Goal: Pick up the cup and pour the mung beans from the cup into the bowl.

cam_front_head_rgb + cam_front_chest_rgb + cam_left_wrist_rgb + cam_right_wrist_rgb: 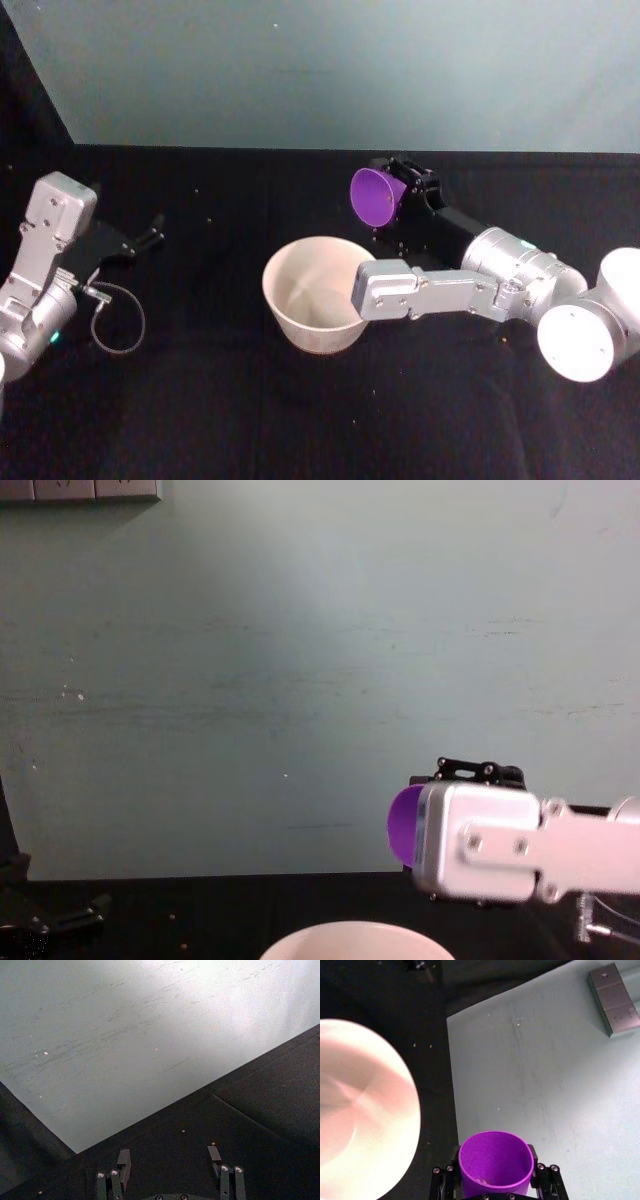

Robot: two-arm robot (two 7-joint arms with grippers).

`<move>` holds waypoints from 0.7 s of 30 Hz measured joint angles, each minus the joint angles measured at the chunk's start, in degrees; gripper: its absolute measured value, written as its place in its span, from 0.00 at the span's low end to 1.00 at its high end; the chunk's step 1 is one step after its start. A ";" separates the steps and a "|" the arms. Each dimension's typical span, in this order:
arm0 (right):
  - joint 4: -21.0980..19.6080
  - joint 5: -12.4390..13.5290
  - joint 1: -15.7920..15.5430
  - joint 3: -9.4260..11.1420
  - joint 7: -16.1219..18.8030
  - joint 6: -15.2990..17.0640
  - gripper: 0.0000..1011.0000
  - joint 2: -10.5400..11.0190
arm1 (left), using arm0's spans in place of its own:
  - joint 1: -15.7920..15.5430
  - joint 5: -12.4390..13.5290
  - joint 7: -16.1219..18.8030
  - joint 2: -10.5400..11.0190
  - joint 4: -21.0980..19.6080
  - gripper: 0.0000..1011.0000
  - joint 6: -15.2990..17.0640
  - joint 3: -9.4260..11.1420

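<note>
My right gripper (405, 190) is shut on the purple cup (375, 197) and holds it in the air, tipped on its side with the mouth facing left. The cup hangs just beyond the far right rim of the pale bowl (300, 330), not over its middle. In the right wrist view the cup (495, 1157) sits between the fingers (551, 1175), with a few pale bits low inside it, and the bowl (415, 1110) lies beside it. The chest view shows a sliver of cup (402, 825) above the bowl's rim (350, 935). My left gripper (150, 238) rests open at the far left.
A black cloth (220, 410) covers the table, with a few stray beans (430, 1046) scattered on it. A pale green wall (340, 70) stands close behind. My right forearm (450, 290) crosses in front of the bowl's right side. A loose cable loop (115, 325) hangs by the left arm.
</note>
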 joint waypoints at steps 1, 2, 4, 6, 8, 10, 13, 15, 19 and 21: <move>-0.02 -0.79 0.01 -0.18 -0.16 0.10 0.74 0.01 | 0.00 0.00 0.00 0.00 0.00 0.99 0.00 0.00; -0.04 -1.44 0.01 -0.36 -0.32 0.18 0.74 0.04 | 0.00 0.00 0.00 0.00 0.00 0.99 0.00 0.00; -0.12 -3.44 0.01 -0.86 -0.70 0.35 0.74 0.12 | 0.00 0.00 0.00 0.00 0.00 0.99 0.00 0.00; -0.31 -5.10 -0.05 -1.29 -0.83 0.36 0.74 0.27 | 0.00 0.00 0.00 0.00 0.00 0.99 0.00 0.00; -0.55 -6.30 -0.16 -1.58 -0.85 0.34 0.74 0.38 | 0.00 0.00 0.00 0.00 0.00 0.99 0.00 0.00; -0.73 -7.18 -0.23 -1.76 -0.84 0.32 0.74 0.47 | 0.00 0.00 0.00 0.00 0.00 0.99 0.00 0.00; -1.00 -8.94 -0.38 -2.15 -0.94 0.28 0.74 0.57 | 0.00 0.00 0.00 0.00 0.00 0.99 0.00 0.00; -1.07 -9.92 -0.47 -2.41 -1.17 0.25 0.74 0.62 | 0.00 0.00 0.00 0.00 0.00 0.99 0.00 0.00; -1.39 -12.93 -0.75 -3.10 -1.90 0.20 0.74 0.76 | 0.00 0.00 0.00 0.00 0.00 0.99 0.00 0.00; -1.41 -13.86 -0.84 -3.26 -2.20 0.21 0.74 0.76 | 0.00 0.00 0.00 0.00 0.00 0.99 0.00 0.00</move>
